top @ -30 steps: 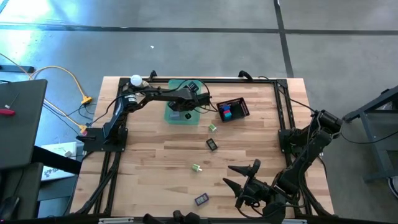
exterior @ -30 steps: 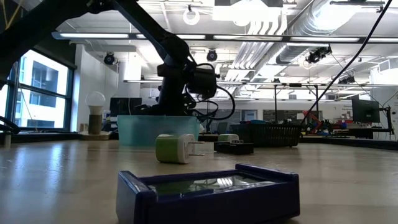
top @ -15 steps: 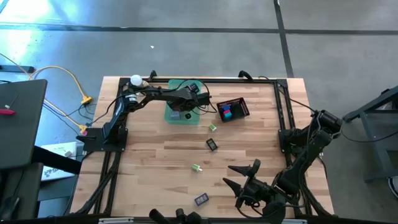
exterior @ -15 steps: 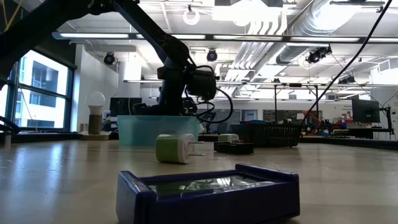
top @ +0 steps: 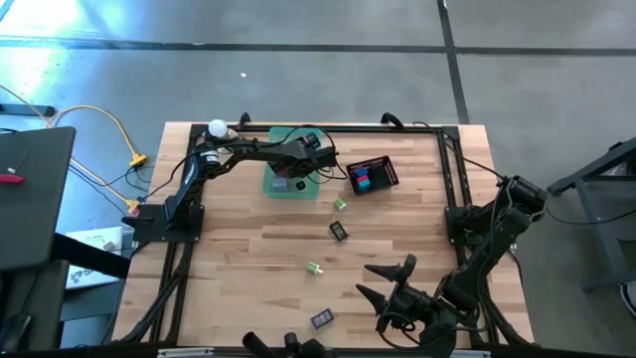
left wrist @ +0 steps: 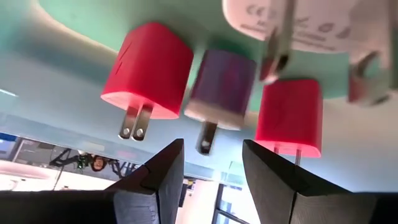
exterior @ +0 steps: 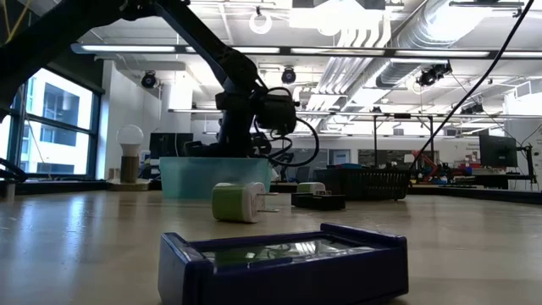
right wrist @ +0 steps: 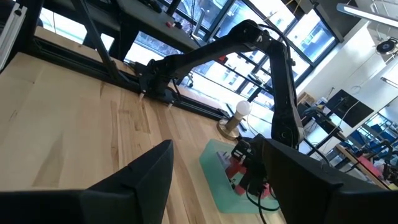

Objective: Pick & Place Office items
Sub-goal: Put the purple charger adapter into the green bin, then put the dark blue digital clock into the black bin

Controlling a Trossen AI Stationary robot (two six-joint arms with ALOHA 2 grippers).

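The green tray (top: 288,179) stands at the table's far side. Inside it the left wrist view shows two red plug-shaped pieces (left wrist: 147,62) (left wrist: 289,115), a lavender one (left wrist: 221,90) and a white one (left wrist: 292,25). My left gripper (left wrist: 211,177) hovers open just over these pieces, with nothing between its fingers. More office items lie loose on the wood: two green-and-white pieces (top: 340,204) (top: 315,268), a black one (top: 339,231) and a blue one (top: 321,319). My right gripper (top: 388,283) waits open, raised near the table's near right corner.
A black mesh basket (top: 373,176) with red and blue pieces stands right of the tray. A round white lamp (top: 217,128) sits at the far left corner. Black rails (top: 452,179) run along the table's far and right edges. Bare wood lies between the loose pieces.
My left gripper has rolled a little about its own pointing line while staying over the tray. Its fingers keep the same gap.
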